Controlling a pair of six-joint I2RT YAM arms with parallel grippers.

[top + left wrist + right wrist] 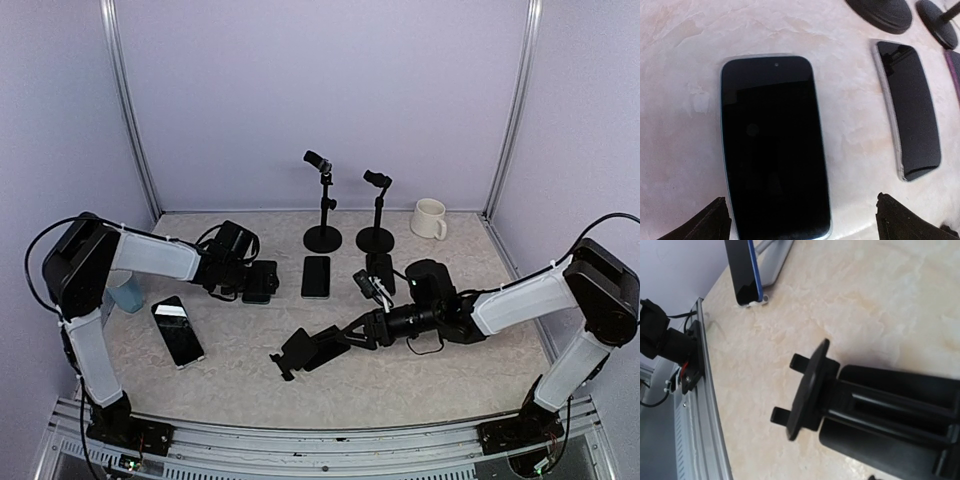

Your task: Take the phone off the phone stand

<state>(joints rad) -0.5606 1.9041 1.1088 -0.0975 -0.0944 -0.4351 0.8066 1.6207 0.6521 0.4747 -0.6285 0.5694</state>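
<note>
Now left fingers (715, 220) are hovering wide over the phone (775, 145); right fingers (368, 328) are holding the stand (315, 350), risking dropping it if loosening.

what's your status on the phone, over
Left gripper open over phone, flat on table. Right gripper shut on phone stand, cradle empty. Second phone beside, not touching.

Left claw (807, 222) spread wide, pointing down, right claw (362, 330) clamped, stretched low leftward
</note>
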